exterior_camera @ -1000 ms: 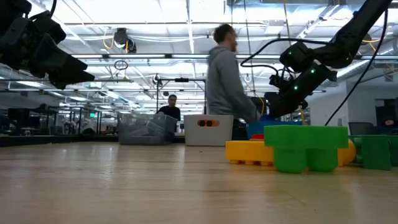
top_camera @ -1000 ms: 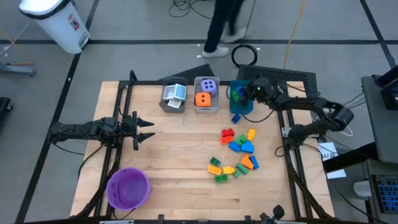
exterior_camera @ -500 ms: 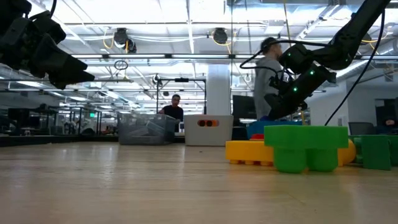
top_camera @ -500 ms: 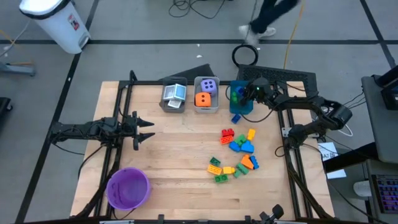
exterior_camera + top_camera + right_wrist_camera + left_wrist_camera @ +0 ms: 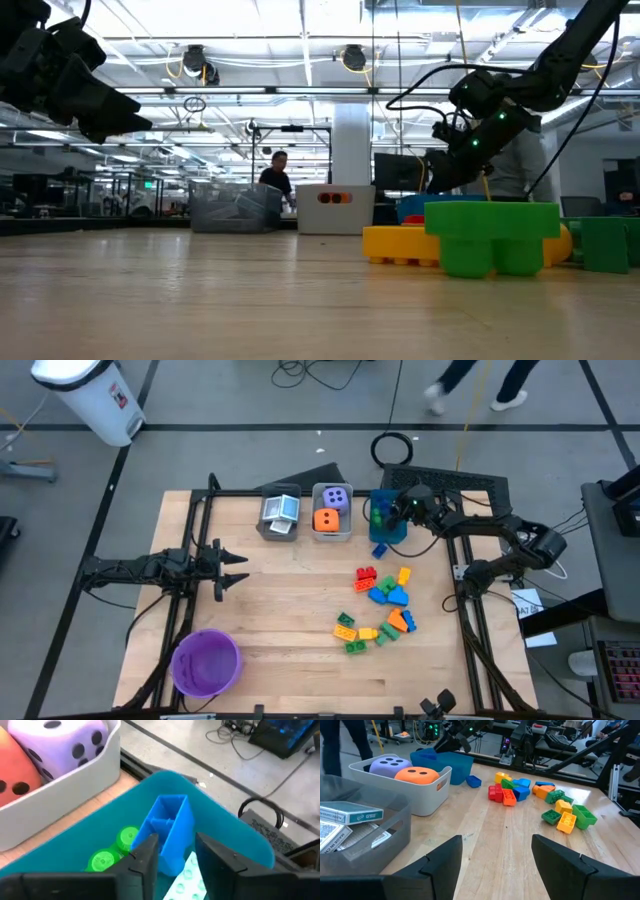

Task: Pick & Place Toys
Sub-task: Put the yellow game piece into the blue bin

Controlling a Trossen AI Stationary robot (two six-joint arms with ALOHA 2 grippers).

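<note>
My right gripper (image 5: 177,840) hangs open over the blue bin (image 5: 210,815) at the table's far edge, with a blue brick (image 5: 167,827) standing upright between its fingers above green bricks (image 5: 105,860) in the bin. Loose multicoloured bricks (image 5: 380,600) lie on the table right of centre, and one blue brick (image 5: 379,549) lies just in front of the bin. A purple die (image 5: 337,497) and an orange die (image 5: 326,518) sit in the grey bin (image 5: 332,536). Cards (image 5: 281,510) lie in the clear bin. My left gripper (image 5: 240,568) waits open at the table's left. My right gripper has the blue brick between its two fingers, which slant down into the bin. The brick's lower part (image 5: 160,857) lies against one finger (image 5: 145,857), while a gap shows between the brick and the other finger (image 5: 215,857). Whether the brick is still held, I cannot tell.
A purple bowl (image 5: 205,662) stands at the near left corner. Bare wood lies between my left gripper and the brick pile. A black frame runs along the table's left, far and right sides. A person walks on the floor beyond the far edge.
Both arms have kept still in the high and low views. The person behind the table has walked along the far side toward the right.
</note>
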